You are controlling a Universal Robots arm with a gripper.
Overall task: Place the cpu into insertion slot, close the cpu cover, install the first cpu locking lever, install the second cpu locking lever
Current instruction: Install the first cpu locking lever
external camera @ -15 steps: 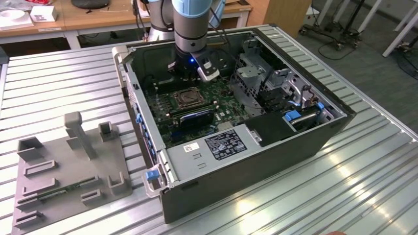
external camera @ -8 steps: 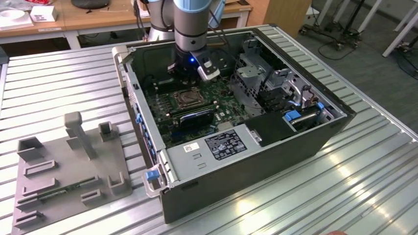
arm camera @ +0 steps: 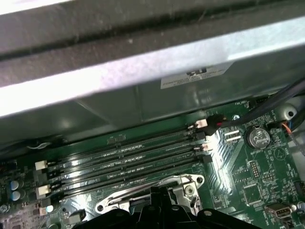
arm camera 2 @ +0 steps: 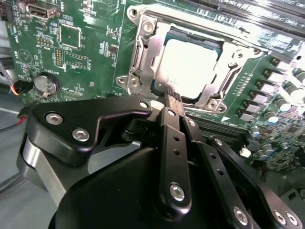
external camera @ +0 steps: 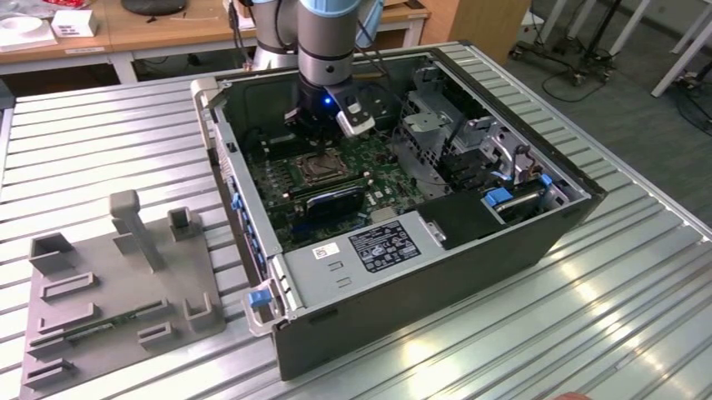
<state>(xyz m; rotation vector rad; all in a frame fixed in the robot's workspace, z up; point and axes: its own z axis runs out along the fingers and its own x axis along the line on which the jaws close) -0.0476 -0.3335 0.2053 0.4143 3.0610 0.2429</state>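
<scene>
I found the cpu (arm camera 2: 188, 62) seated and the cover (arm camera 2: 145, 52) down. In the exterior view the pincer (external camera: 317, 135), fingers together, hung at the cover's 12 o'clock. I couldn't judge the levers.

Arm (external camera: 328, 42) vert., pointing down — pincer (arm camera 2: 171, 97) closed tight.
</scene>
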